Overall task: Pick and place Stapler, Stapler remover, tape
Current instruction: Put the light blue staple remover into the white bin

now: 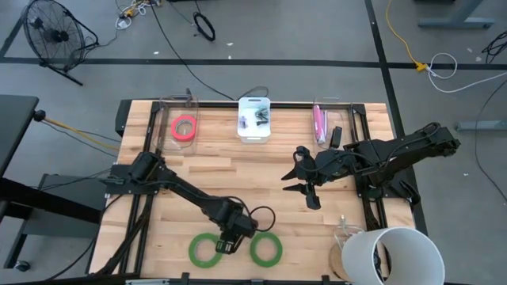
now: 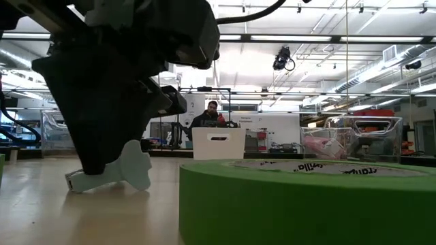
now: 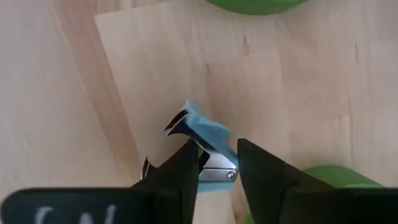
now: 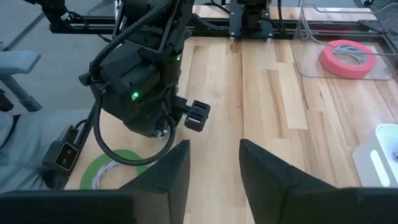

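Left gripper (image 3: 214,171): low in the frame's bottom centre, fingers closing narrow around the light-blue stapler remover (image 3: 208,146), grip not yet sure.
Step in hand: squeeze squarely on the remover's body before lifting.
Right gripper (image 1: 305,186): waiting mid-right, fingers partly apart, empty.
Room: green tape (image 1: 205,250) and second green roll (image 1: 265,248) flank the pick; lift straight up.

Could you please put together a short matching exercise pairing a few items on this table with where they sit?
1. pink tape
2. white bin
3. staple remover
4. right end effector

a. between the two green tapes
b. clear bin at the far left
c. open above bare wood
d. far edge, centre

Pairs: 1-b, 2-d, 3-a, 4-c
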You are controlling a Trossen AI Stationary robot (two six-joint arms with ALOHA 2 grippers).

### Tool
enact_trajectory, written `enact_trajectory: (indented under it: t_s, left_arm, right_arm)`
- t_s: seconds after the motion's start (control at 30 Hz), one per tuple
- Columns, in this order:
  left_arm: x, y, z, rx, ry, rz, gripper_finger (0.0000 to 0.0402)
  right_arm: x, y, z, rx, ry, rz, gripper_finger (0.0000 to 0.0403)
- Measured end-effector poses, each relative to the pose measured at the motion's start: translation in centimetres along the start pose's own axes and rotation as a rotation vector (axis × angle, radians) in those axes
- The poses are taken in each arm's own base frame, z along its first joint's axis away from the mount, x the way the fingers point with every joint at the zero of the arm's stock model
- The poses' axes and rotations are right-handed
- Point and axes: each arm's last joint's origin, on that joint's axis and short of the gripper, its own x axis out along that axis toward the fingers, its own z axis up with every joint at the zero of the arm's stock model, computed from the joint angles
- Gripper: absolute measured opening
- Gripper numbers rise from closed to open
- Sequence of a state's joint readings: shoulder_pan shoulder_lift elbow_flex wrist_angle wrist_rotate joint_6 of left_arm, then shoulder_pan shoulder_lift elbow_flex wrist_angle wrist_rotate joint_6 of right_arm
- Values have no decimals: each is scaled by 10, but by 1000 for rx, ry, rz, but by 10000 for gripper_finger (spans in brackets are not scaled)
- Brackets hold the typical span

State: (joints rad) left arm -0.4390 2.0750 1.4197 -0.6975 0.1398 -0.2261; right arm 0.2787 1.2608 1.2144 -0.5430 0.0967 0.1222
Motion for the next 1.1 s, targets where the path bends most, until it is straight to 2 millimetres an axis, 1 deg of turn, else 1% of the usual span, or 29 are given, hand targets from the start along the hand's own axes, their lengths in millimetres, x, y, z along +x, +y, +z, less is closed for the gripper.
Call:
enact_trajectory:
  t_s: [0.17, 0.3, 0.43, 0.53, 0.6, 0.73, 0.87, 0.97, 1.1]
  left_arm:
    - [0, 6, 3, 35, -13, -10, 78]
    - [0, 9, 4, 65, -23, 11, 34]
    - [-3, 10, 3, 67, -23, 34, 33]
    - [-7, 11, 1, 53, -15, 86, 33]
    - [-15, 12, -2, 33, -8, 128, 33]
    - [-33, 18, -14, 9, 47, 252, 33]
    - [-63, 25, -15, -17, -13, 347, 33]
    - [-78, 36, -15, -23, -45, 400, 33]
    - [-109, 58, -16, -23, -117, 510, 33]
  right_arm:
    - [0, 0, 0, -1, 4, -1, 137]
    - [2, 0, -3, -1, 3, -1, 137]
    - [14, -1, -17, -13, 15, -3, 137]
    - [22, -2, -28, -16, 21, -9, 137]
    - [24, -2, -30, -7, 19, -29, 137]
    - [24, -2, -28, -3, -7, -28, 137]
    - [24, -2, -25, -7, -32, -24, 137]
    - [24, -2, -25, -6, -37, -24, 137]
    - [24, -2, -24, -6, -43, -23, 137]
